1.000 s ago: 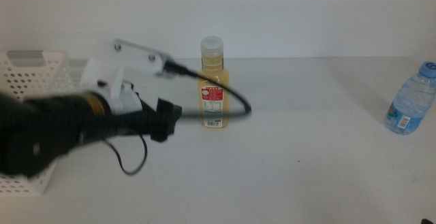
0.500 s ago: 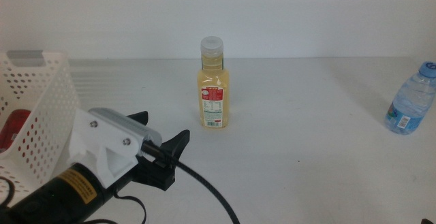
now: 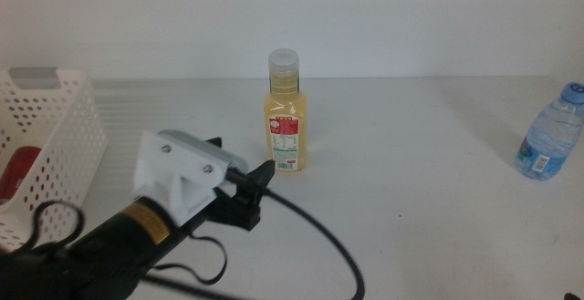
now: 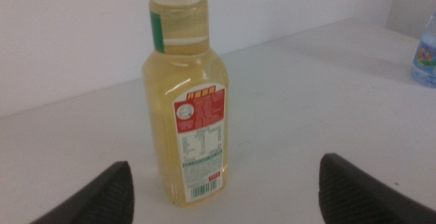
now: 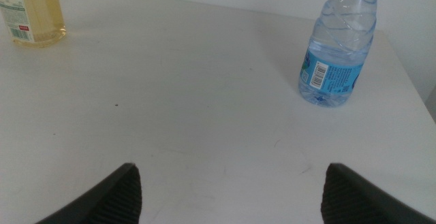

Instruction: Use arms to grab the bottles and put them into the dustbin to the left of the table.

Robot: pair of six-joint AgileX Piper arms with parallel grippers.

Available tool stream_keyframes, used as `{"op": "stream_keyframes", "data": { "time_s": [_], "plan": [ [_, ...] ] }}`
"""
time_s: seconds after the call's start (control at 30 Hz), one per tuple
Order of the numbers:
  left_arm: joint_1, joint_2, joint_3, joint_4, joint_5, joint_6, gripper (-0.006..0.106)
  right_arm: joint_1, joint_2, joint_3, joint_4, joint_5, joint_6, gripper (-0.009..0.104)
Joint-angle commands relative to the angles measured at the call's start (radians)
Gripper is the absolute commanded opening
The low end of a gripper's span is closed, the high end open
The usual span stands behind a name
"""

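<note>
The yellow juice bottle (image 3: 286,122) stands upright at the table's middle back. My left gripper (image 3: 240,159) comes in from the lower left, open, a short way in front of the bottle and pointed at it. In the left wrist view the bottle (image 4: 187,115) stands beyond and between the spread jaws of the left gripper (image 4: 225,164), not touching them. The blue-capped water bottle (image 3: 550,136) stands at the far right. My right gripper (image 5: 231,171) is open and empty, with the water bottle (image 5: 337,54) ahead of it. The white dustbin (image 3: 64,127) at the left holds the red can (image 3: 18,174).
A black cable (image 3: 319,236) trails from the left arm across the table's front. The yellow bottle (image 5: 30,13) shows at a corner of the right wrist view. The right arm is out of the middle view.
The left arm has swung away from the dustbin and moved right and forward toward the yellow bottle. Both bottles have stayed put.
</note>
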Motion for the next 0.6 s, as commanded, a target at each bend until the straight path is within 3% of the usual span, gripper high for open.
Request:
{"op": "stream_keyframes", "data": {
  "time_s": [0.0, 0.13, 0.4, 0.57],
  "plan": [
    [-0.004, 0.005, -0.057, -0.013, -0.076, -0.017, 0.088, -0.004, -0.028, -0.007, -0.002, -0.076, -0.008, 0.077],
    [-0.020, 0.059, -0.112, -0.041, -0.075, -0.017, 0.088, -0.004, -0.028, -0.007, -0.002, -0.076, -0.008, 0.077],
    [-0.108, 0.165, -0.230, -0.257, -0.076, 0.057, 0.088, -0.004, -0.028, -0.007, -0.002, -0.076, -0.008, 0.077],
    [-0.113, 0.229, -0.291, -0.304, -0.071, 0.080, 0.088, -0.004, -0.028, -0.007, -0.002, -0.076, -0.008, 0.077]
  ]
}}
